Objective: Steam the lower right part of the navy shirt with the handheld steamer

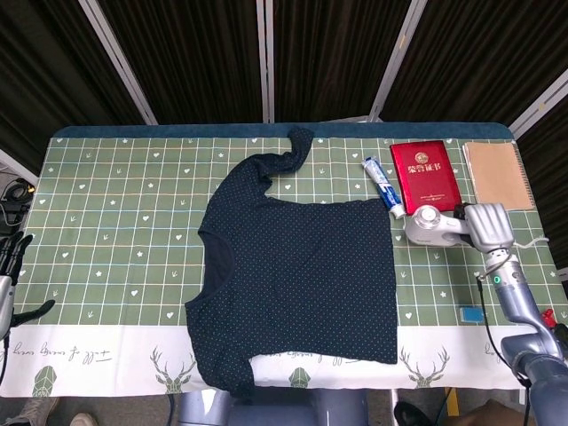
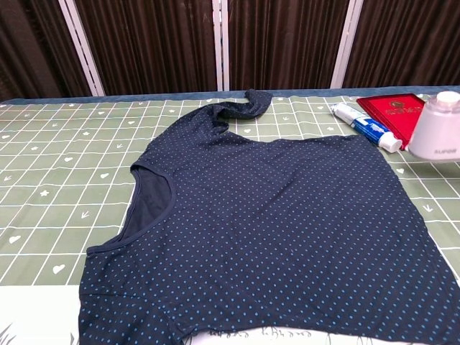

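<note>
Desk has a green checked cloth on it, with the navy shirt spread flat, plus a toothpaste tube, red booklet and brown notebook back right.

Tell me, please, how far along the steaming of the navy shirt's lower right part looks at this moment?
Done: the right hand grips the handheld steamer, which appears raised off the tablecloth in the chest view. In hand: it sits beside the navy shirt, near the toothpaste tube and red booklet, not over fabric. Left: carrying it over the lower right part and steaming. The left hand waits at the table's edge.
</note>
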Action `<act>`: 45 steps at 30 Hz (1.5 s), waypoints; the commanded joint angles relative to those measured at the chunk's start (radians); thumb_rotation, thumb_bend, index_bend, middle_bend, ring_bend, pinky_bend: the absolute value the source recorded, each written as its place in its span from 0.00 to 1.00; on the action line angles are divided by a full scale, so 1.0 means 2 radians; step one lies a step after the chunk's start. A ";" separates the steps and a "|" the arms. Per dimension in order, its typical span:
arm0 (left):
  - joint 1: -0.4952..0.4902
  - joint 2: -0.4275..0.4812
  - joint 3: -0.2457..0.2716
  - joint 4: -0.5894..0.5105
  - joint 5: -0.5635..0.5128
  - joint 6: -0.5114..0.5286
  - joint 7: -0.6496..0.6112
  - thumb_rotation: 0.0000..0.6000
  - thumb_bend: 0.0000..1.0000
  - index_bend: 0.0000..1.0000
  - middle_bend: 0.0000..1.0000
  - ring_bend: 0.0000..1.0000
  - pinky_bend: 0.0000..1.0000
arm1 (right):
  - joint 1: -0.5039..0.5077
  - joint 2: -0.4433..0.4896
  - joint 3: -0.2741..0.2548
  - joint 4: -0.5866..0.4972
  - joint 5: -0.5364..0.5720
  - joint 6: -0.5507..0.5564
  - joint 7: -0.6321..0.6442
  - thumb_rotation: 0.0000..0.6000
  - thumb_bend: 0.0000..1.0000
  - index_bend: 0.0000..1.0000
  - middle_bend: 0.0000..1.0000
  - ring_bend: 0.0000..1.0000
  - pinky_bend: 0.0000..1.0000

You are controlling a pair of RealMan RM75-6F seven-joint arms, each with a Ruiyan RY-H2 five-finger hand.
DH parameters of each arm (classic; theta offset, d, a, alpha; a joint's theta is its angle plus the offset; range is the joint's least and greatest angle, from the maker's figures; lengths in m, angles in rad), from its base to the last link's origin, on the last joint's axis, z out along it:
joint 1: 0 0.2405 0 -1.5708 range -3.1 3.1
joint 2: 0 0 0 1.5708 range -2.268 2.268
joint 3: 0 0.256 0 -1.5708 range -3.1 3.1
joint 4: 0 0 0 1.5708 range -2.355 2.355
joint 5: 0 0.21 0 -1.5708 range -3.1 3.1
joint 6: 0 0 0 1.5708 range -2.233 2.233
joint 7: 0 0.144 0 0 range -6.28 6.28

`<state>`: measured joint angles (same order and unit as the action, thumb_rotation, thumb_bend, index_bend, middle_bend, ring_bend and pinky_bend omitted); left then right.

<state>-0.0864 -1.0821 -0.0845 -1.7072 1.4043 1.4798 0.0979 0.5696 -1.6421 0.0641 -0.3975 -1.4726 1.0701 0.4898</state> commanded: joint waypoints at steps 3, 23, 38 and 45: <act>0.001 0.004 0.001 -0.002 0.004 0.002 -0.007 1.00 0.00 0.00 0.00 0.00 0.00 | -0.006 0.050 -0.013 -0.066 -0.042 0.099 0.057 1.00 0.83 0.85 0.66 0.67 0.94; -0.002 0.004 -0.001 0.003 -0.008 -0.008 -0.011 1.00 0.00 0.00 0.00 0.00 0.00 | 0.083 0.075 -0.078 -0.301 -0.195 0.136 0.007 1.00 0.83 0.84 0.65 0.68 0.94; -0.007 -0.002 -0.004 0.013 -0.025 -0.021 -0.003 1.00 0.00 0.00 0.00 0.00 0.00 | 0.134 -0.023 -0.090 -0.269 -0.236 0.093 -0.042 1.00 0.83 0.84 0.65 0.68 0.94; -0.007 -0.003 -0.005 0.015 -0.029 -0.020 -0.004 1.00 0.00 0.00 0.00 0.00 0.00 | 0.143 -0.049 -0.095 -0.232 -0.238 0.100 -0.018 1.00 0.83 0.84 0.65 0.68 0.94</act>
<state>-0.1004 -1.0886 -0.0949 -1.6767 1.3462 1.4396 0.0908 0.8527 -1.7286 -0.1221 -0.8767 -1.9482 1.2664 0.4419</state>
